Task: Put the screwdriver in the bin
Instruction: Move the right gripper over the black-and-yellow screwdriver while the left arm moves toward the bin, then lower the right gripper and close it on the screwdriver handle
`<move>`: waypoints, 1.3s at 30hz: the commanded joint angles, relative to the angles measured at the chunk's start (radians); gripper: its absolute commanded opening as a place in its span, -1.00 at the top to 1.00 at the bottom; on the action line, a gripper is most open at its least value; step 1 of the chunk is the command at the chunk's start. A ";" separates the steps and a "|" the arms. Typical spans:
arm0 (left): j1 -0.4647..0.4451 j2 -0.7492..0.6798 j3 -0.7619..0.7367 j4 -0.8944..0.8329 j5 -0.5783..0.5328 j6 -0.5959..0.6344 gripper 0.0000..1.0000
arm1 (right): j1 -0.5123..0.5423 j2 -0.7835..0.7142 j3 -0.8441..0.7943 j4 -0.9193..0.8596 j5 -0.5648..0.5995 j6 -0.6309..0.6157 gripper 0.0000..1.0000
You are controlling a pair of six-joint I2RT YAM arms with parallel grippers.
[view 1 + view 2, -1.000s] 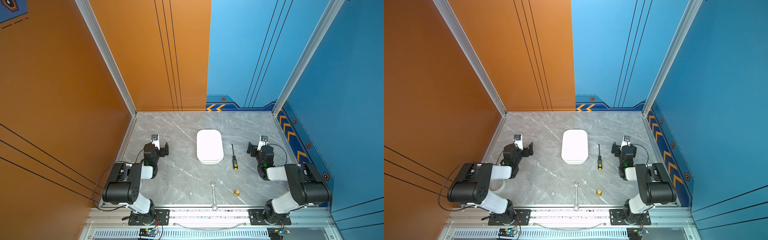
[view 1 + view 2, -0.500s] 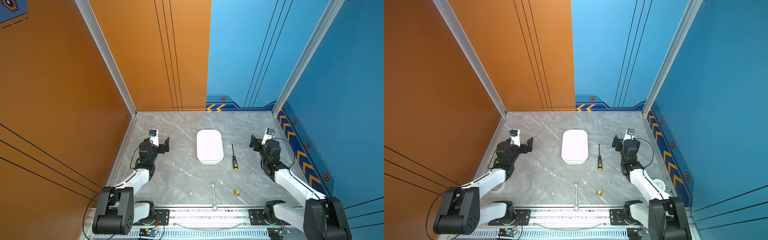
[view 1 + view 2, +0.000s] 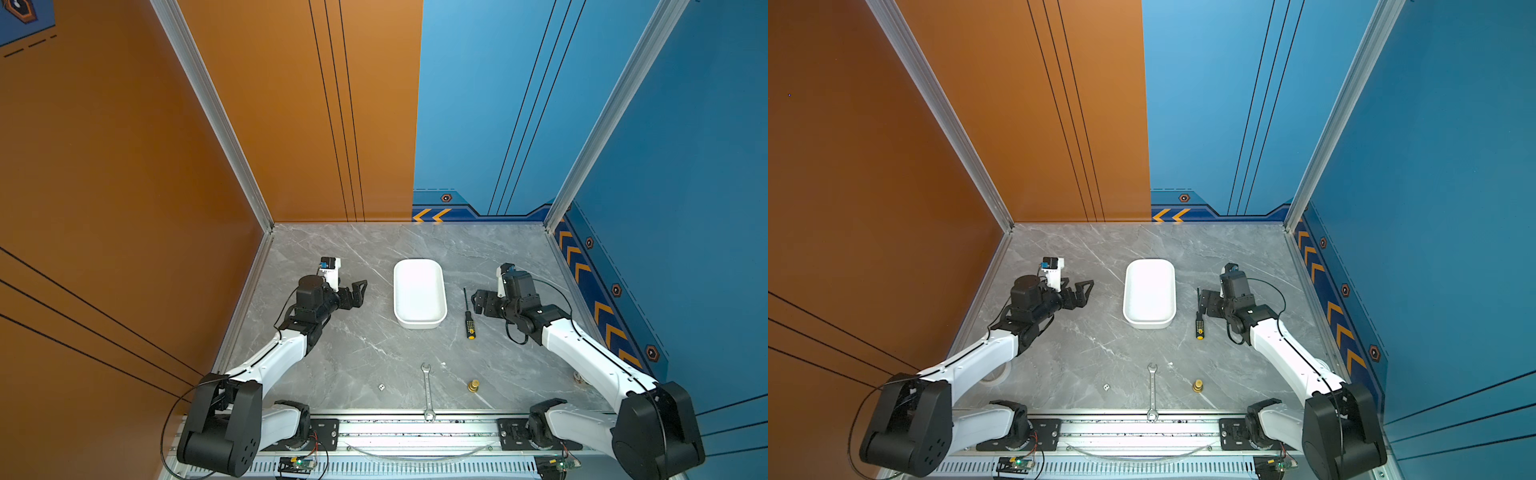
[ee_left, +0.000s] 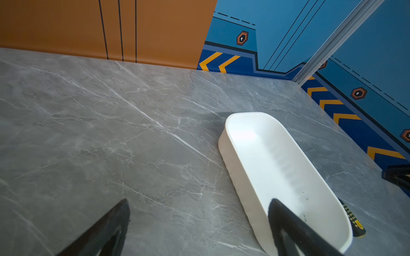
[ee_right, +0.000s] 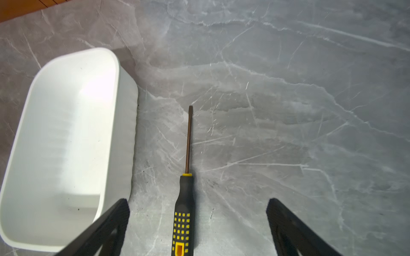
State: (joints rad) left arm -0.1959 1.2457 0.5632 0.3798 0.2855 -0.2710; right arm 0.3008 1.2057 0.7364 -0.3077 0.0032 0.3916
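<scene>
The screwdriver (image 3: 469, 322) lies flat on the grey table just right of the bin (image 3: 419, 324), its shaft pointing to the back wall. The bin is a white, empty tray (image 3: 1149, 325). My right gripper (image 3: 478, 302) hangs open beside the screwdriver. In the right wrist view its fingertips (image 5: 197, 200) straddle the black-and-yellow handle (image 5: 183, 212) without touching it, with the bin (image 5: 124, 124) to one side. My left gripper (image 3: 360, 293) is open and holds nothing, left of the bin. In the left wrist view (image 4: 199, 201) the bin wall (image 4: 235, 175) is near one finger.
A silver wrench (image 3: 427, 388) lies near the table's front edge, with a small brass fitting (image 3: 473, 385) to its right and a tiny white die (image 3: 381, 387) to its left. Orange and blue walls close in the table on three sides.
Both arms have unfolded and reached forward. The right gripper has swung left up to the screwdriver and the left gripper right towards the bin. Screwdriver and bin have not moved.
</scene>
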 commanded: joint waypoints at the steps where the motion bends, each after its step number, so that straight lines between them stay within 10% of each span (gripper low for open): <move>1: -0.016 0.044 0.033 -0.060 0.090 -0.064 -0.96 | 0.032 0.009 -0.029 -0.060 0.018 0.066 -0.89; 39: -0.088 0.182 0.109 -0.215 0.169 -0.060 -0.96 | 0.187 0.393 0.092 -0.030 0.095 0.127 -0.02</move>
State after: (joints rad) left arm -0.2760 1.4216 0.6388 0.1967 0.4465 -0.3481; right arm 0.4828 1.5841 0.8055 -0.3225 0.0807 0.5114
